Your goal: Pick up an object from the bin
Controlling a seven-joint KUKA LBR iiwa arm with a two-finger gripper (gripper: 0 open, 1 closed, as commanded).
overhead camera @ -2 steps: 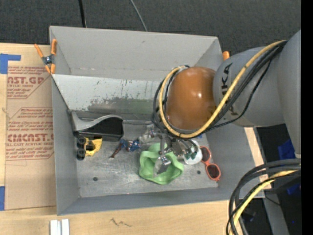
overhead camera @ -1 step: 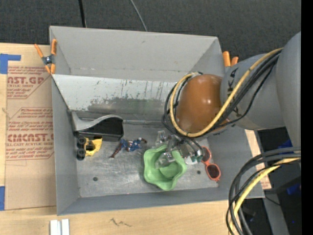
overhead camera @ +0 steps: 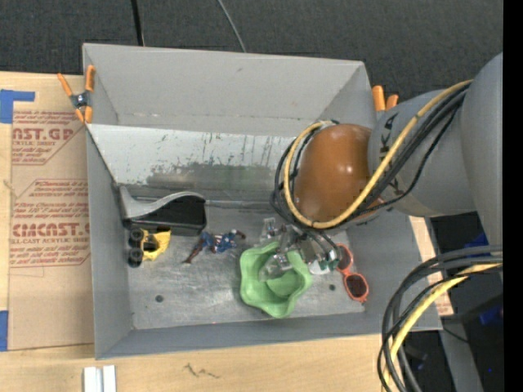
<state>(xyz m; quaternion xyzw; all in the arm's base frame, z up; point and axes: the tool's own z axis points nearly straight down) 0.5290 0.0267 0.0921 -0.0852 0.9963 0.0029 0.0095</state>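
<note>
My gripper (overhead camera: 282, 260) is low in the bin's right part, directly over a crumpled green soft thing (overhead camera: 270, 288) that lies near the front wall. The metal fingers press into its upper middle. A pair of red-framed glasses (overhead camera: 353, 280) lies just right of the green thing, partly under the wrist.
A small blue and red figure (overhead camera: 214, 242) lies left of the gripper. Further left sit a yellow and black toy vehicle and a black and white flat object (overhead camera: 167, 211) against the back wall. The arm and its orange cover hang over the bin's right side.
</note>
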